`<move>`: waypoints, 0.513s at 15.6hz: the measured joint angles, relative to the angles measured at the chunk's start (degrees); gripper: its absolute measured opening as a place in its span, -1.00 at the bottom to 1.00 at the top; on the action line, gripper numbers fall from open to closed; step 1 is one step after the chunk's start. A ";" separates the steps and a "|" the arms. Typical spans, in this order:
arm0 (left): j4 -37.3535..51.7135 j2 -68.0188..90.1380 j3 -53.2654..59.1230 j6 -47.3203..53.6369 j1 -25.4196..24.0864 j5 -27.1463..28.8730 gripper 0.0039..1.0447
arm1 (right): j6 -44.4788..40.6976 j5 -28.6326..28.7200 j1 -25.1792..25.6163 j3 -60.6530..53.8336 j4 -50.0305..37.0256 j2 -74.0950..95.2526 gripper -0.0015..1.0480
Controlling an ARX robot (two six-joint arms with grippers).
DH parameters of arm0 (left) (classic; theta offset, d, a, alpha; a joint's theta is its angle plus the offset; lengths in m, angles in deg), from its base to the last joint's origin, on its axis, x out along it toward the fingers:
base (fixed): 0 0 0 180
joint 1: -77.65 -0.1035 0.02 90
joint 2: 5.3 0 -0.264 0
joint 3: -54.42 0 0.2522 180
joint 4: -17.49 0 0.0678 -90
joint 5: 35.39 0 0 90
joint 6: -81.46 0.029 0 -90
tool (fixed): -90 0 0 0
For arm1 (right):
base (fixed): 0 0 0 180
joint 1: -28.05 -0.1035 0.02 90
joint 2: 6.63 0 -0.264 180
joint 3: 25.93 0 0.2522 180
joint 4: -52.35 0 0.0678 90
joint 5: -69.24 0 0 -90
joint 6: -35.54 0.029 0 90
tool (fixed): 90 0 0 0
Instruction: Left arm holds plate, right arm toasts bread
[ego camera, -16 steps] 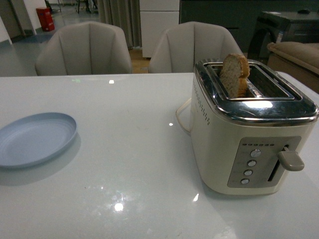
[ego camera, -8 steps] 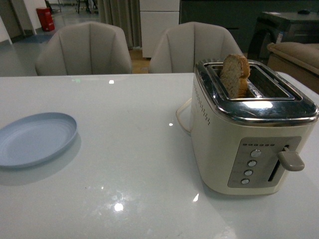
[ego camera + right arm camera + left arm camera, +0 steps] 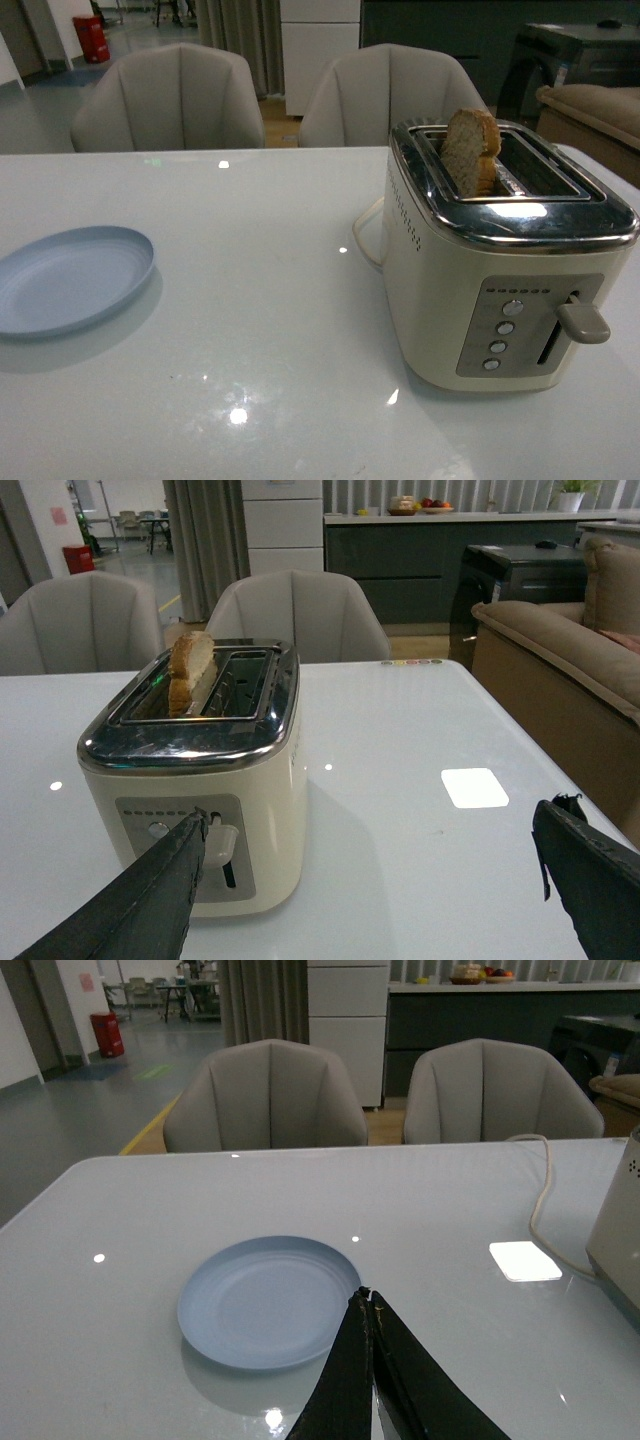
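Glossy white counter (image 3: 250,300): my left fingers (image 3: 366,1305), clenched, hover by the round pale-blue plate (image 3: 268,1301); my right fingers (image 3: 190,850), spread wide, face the cream toaster (image 3: 195,780), where the brown half-slice of bread (image 3: 470,150) stands. Likely next: lift the plate.

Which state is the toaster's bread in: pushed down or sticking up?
Sticking up: the bread stands above the toaster slot, and the lever sits high.

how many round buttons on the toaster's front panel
4, in a slanting column on the grey panel of the toaster: top button, second, third, bottom. The lever sits beside them. The right wrist view shows only part of the panel.
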 joint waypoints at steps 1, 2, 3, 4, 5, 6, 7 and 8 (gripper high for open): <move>2.84 -0.72 1.73 0.02 0.00 0.00 -0.97 | 0.00 0.00 0.00 0.00 0.00 0.00 0.88; -0.26 -2.21 2.19 0.02 0.00 0.00 -0.97 | 0.00 0.00 0.00 0.00 0.00 0.00 0.88; -1.95 -4.20 2.19 0.02 0.00 -0.02 -0.97 | 0.00 0.00 0.00 0.00 0.00 0.00 0.88; -2.84 -5.33 2.19 0.02 0.00 0.00 -0.97 | 0.00 0.00 0.00 0.00 0.00 0.00 0.88; -3.39 -6.01 2.19 0.02 0.00 0.02 -0.97 | 0.00 -0.02 0.00 0.00 0.00 0.00 0.88; -4.15 -7.10 2.19 0.02 0.00 -0.02 -0.97 | 0.00 0.00 0.00 0.00 0.00 0.00 0.88; -4.63 -7.87 2.19 0.02 0.00 0.00 -0.97 | 0.00 0.00 0.00 0.00 0.00 0.00 0.88; -5.22 -8.41 2.19 0.02 0.00 0.00 -0.97 | 0.00 0.00 0.00 0.00 -0.02 0.00 0.88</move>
